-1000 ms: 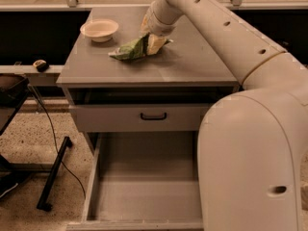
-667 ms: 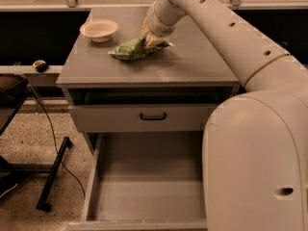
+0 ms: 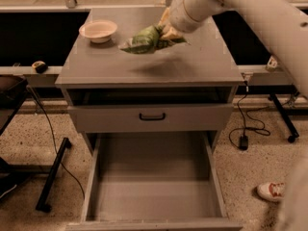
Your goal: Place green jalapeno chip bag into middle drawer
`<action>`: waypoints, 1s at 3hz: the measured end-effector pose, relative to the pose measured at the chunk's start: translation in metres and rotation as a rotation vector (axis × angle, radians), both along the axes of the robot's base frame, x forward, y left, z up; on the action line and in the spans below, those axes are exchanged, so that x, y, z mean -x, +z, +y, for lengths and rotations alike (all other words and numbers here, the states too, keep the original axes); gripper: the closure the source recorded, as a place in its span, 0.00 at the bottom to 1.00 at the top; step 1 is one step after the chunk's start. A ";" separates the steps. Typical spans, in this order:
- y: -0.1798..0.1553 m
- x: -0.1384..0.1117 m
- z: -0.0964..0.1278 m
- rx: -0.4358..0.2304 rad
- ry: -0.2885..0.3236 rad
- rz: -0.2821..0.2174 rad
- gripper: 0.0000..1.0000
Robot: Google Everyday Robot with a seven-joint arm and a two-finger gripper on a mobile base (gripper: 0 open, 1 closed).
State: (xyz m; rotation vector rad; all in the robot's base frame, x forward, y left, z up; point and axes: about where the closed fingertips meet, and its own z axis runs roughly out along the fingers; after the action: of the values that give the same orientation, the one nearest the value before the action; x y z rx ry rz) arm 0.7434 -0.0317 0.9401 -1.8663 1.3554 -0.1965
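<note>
The green jalapeno chip bag (image 3: 143, 40) is crinkled and shiny. It hangs a little above the grey cabinet top (image 3: 192, 64) and casts a shadow on it. My gripper (image 3: 167, 32) is shut on the bag's right end, above the back middle of the cabinet. My white arm comes in from the upper right. The middle drawer (image 3: 154, 182) is pulled out wide at the bottom of the cabinet, below and in front of the bag. Nothing lies on its grey floor.
A cream-white bowl (image 3: 98, 31) stands on the cabinet top at the back left. A shut drawer front with a black handle (image 3: 152, 116) sits above the open drawer. A black stand and cable (image 3: 52, 172) are on the left. A shoe (image 3: 272, 190) and cables are on the right.
The bag has gone from lying on the cabinet top to hanging above it in my gripper. My arm has shifted, with less of it in front.
</note>
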 end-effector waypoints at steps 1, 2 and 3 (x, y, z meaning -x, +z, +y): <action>-0.019 0.045 -0.024 0.040 -0.066 0.090 1.00; -0.067 0.080 -0.033 0.122 -0.102 0.224 1.00; -0.091 0.108 -0.042 0.184 -0.127 0.318 1.00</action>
State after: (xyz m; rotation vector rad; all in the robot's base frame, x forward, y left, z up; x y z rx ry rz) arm 0.6355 -0.0736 0.8487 -2.0274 1.7248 -0.0934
